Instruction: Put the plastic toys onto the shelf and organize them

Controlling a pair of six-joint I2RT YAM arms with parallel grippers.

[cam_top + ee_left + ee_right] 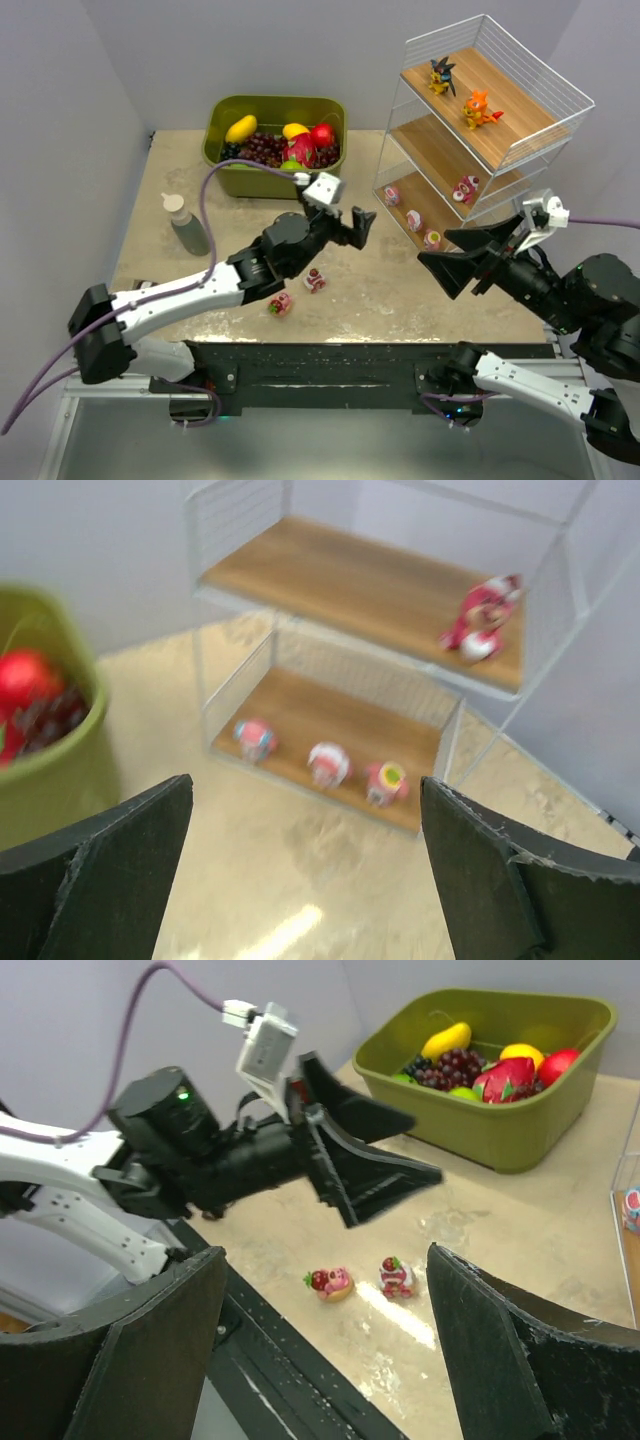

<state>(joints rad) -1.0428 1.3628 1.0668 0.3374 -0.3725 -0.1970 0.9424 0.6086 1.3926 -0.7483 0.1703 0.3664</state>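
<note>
Toys [314, 281] small, rounded, pink-red; left gripper [356, 228], right gripper [436, 248] splayed, empty.

White wire shelf [495, 72], six small toys [464, 188] across its tiers, two pinkish, perhaps strawberry-topped figurines [315, 281] outside

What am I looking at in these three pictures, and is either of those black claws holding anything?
Two robot arms are bolted to a table. One picture looks down from above; the other two come from cameras on each wrist, so the black wedges at their lower edges are that arm's own fingers. The left gripper and right gripper are both open and empty. Two small toys lie on the table; six more sit on the shelf. A green bin of fruit and a bottle sit nearby.
</note>
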